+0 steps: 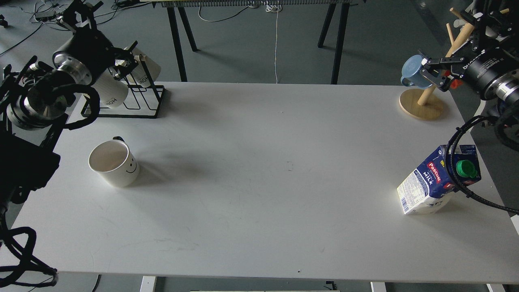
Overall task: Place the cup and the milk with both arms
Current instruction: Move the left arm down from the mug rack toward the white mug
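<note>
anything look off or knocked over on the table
Nothing is spilled or knocked over. The cup stands upright at the table's left. The milk stands at the right edge and seems to lean, perhaps only from the camera angle; a black cable crosses in front of it.

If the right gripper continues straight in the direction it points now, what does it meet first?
The right gripper points left, and the blue mug on the wooden mug tree seems directly ahead, so probably that mug first. Depth is unclear from this single view.
</note>
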`<state>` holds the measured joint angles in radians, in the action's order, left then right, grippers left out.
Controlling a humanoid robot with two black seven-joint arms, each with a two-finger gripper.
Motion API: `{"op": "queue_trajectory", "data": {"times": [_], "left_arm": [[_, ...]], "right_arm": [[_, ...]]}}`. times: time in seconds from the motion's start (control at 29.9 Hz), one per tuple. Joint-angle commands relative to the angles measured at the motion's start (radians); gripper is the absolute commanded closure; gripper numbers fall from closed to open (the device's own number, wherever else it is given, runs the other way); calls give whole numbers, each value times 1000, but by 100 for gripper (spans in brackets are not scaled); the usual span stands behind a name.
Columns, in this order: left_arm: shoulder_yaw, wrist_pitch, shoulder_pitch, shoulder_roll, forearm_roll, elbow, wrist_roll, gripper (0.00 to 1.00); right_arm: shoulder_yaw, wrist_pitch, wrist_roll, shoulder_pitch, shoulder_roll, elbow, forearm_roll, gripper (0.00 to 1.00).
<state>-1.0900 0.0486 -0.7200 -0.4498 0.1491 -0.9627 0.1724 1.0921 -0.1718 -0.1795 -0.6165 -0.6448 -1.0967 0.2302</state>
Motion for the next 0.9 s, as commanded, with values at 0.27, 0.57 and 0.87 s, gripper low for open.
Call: {"op": "queue_trajectory", "data": {"times": [0.27, 0.57, 0.87], "left_arm": [[-5, 10, -24, -6, -5, 28, 1, 0], [-25, 22, -78, -9, -7, 102, -4, 0], [8, 112, -36, -122, 10, -29, 2, 0]], "right_arm": [[2, -17, -21, 9, 2, -3, 14, 1], [15, -20, -9, 12, 2, 1, 9, 1], [-6, -52, -37, -57, 2, 145, -3, 1]]}}
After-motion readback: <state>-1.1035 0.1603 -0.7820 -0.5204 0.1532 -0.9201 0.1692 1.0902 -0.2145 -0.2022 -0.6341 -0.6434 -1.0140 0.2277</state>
